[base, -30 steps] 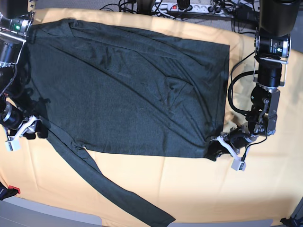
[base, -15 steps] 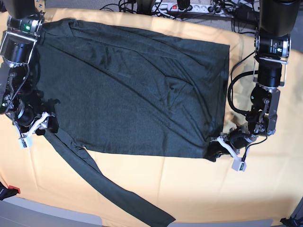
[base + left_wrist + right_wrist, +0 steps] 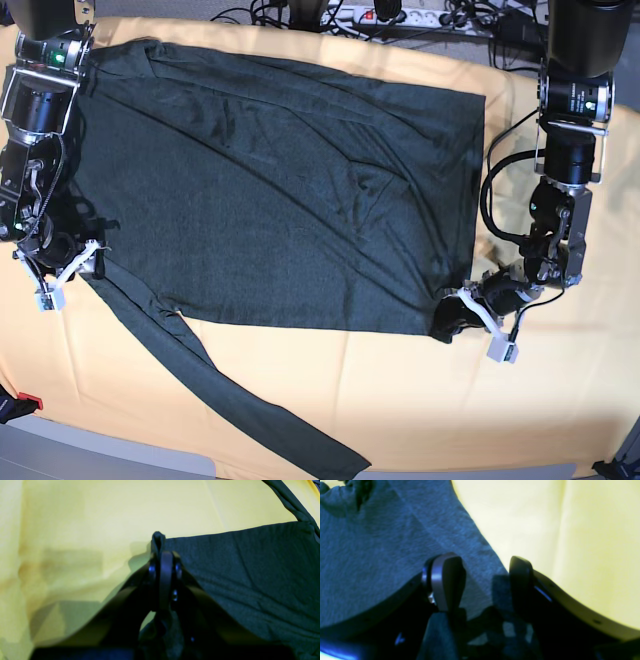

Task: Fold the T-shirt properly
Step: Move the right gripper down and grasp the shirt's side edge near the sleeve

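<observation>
I judge folding barely begun: the T-shirt [image 3: 270,190] lies spread flat across the tabletop [image 3: 420,400], one long sleeve [image 3: 220,390] trailing toward 6 o'clock, no fold yet made. My left gripper [image 3: 462,305] has its jaws closed, pinching the hem corner at 4 o'clock. My right gripper [image 3: 485,580] has jaws parted, straddling the shirt edge at 9 o'clock. Cables [image 3: 420,15] at 12 o'clock lie clear.
</observation>
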You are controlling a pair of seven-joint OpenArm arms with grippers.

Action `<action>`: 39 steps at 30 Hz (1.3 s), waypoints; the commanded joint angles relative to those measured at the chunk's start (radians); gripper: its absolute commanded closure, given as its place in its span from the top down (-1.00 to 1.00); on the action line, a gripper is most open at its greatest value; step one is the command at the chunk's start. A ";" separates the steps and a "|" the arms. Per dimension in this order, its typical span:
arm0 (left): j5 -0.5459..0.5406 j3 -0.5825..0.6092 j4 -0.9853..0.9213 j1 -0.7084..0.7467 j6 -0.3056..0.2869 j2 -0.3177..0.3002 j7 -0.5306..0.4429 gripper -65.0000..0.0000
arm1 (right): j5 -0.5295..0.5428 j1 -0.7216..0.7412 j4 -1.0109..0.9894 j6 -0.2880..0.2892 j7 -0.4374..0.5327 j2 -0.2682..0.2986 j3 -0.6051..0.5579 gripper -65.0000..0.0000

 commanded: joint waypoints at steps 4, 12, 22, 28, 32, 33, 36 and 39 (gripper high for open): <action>-0.023 -0.006 0.013 -0.031 -0.007 -0.011 -0.018 -1.00 | 0.011 0.027 0.014 0.074 0.028 0.022 0.004 0.11; -0.022 -0.006 0.013 -0.031 -0.007 -0.012 -0.006 -1.00 | 0.058 0.027 0.014 0.035 -0.012 0.054 0.005 0.12; -0.022 -0.006 0.013 -0.031 -0.007 -0.011 -0.005 -1.00 | 0.194 0.025 0.014 0.050 -0.071 0.048 0.005 0.16; -0.022 -0.006 0.013 -0.031 -0.007 -0.012 -0.002 -1.00 | 0.255 0.025 0.014 0.076 -0.105 0.048 0.005 0.16; -0.022 -0.006 0.013 -0.031 -0.007 -0.012 0.003 -1.00 | 0.166 0.032 0.014 -0.034 -0.085 0.051 0.034 0.16; -0.022 -0.006 0.013 -0.031 -0.007 -0.012 0.008 -1.00 | 0.167 0.033 0.014 -0.051 -0.086 0.051 0.040 0.16; -0.023 -0.006 0.013 -0.031 -0.007 -0.011 0.011 -1.00 | 0.190 0.039 0.014 -0.145 -0.138 0.050 0.043 0.16; -0.024 -0.006 0.013 -0.031 -0.007 -0.011 0.011 -1.00 | 0.287 0.062 0.014 -0.164 -0.257 0.050 0.047 0.16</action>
